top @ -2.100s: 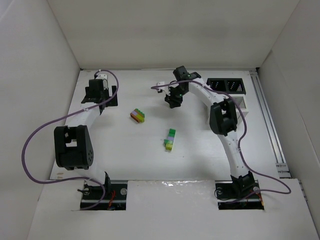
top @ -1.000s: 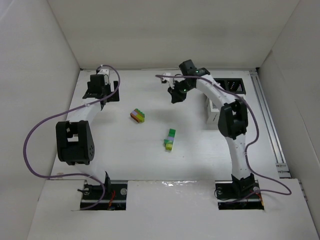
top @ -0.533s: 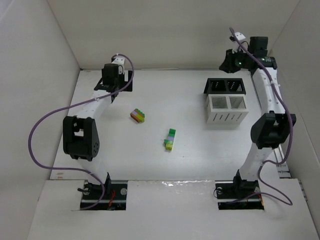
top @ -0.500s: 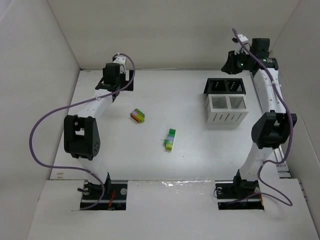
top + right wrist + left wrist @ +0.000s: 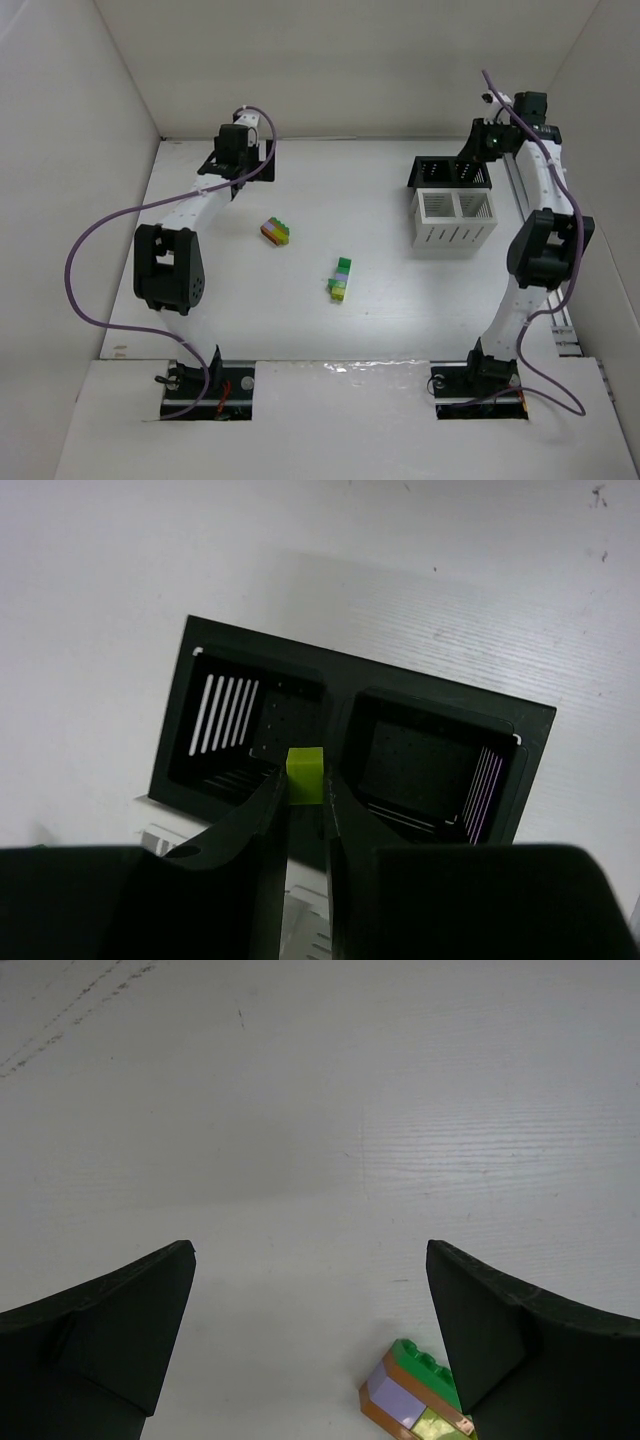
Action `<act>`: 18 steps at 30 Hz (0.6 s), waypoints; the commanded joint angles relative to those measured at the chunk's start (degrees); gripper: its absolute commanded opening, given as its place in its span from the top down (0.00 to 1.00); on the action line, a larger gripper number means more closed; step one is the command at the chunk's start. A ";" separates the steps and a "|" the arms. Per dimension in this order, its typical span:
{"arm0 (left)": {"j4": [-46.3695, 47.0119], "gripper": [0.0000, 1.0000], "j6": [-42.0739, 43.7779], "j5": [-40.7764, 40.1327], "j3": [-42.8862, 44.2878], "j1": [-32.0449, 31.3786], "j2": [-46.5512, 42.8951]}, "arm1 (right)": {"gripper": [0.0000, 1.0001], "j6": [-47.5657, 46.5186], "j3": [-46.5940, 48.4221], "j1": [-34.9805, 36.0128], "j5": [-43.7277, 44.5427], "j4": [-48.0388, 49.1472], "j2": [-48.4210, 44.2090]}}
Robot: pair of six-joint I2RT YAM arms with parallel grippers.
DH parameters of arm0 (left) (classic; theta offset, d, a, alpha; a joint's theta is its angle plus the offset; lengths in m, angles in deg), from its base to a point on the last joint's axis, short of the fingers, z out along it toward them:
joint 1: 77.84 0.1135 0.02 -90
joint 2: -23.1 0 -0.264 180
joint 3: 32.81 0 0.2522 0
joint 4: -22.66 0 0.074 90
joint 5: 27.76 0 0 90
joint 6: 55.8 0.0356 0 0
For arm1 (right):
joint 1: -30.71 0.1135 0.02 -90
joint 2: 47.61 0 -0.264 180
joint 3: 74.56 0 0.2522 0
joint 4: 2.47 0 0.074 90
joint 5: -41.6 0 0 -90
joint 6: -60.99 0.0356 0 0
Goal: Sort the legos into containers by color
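My right gripper [image 5: 304, 792] is shut on a small lime lego [image 5: 304, 772], held above the divider of the black two-compartment container [image 5: 352, 668]. From above, that gripper [image 5: 479, 149] hangs over the black container [image 5: 412, 176] at the back right. The white container [image 5: 417, 214] stands just in front of it. Two multicoloured lego stacks lie on the table, one [image 5: 276, 231] left of centre and one [image 5: 341, 279] near the middle. My left gripper [image 5: 242, 164] is open at the back left. In its wrist view the left gripper [image 5: 308, 1252] has the left stack [image 5: 412, 1405] by its right finger.
White walls enclose the table on three sides. A corner of the white container [image 5: 160, 835] shows below the black one in the right wrist view. A purple cable [image 5: 90, 250] loops off the left arm. Both black compartments look empty.
My right arm swung from the table's back middle to the far right and now holds the lime lego over the black container. The left gripper slid a little to the right along the back.
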 commanded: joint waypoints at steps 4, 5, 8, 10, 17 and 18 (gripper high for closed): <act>-0.44 0.00 1.40 -0.84 -0.01 -0.62 -3.37 | 0.82 -2.89 0.01 -1.38 3.16 -1.25 1.30; -0.44 0.00 1.40 -0.84 -0.01 -0.62 -3.37 | 0.82 -2.89 0.01 -1.38 3.16 -1.25 1.30; -0.44 0.00 1.40 -0.84 0.51 -0.62 -3.37 | 0.81 -2.89 0.54 -1.91 4.29 -1.25 2.44; -0.44 0.00 1.40 -0.31 0.52 -0.62 -3.37 | 0.78 -2.89 1.06 -1.91 4.99 -1.94 2.44; -0.97 0.00 1.93 0.21 0.52 -0.62 -2.85 | 0.46 -3.51 1.06 -1.91 6.06 -3.09 2.44; -0.97 0.00 1.93 0.21 0.52 -0.62 -2.85 | 0.45 -3.51 1.06 -1.91 5.45 -3.09 1.57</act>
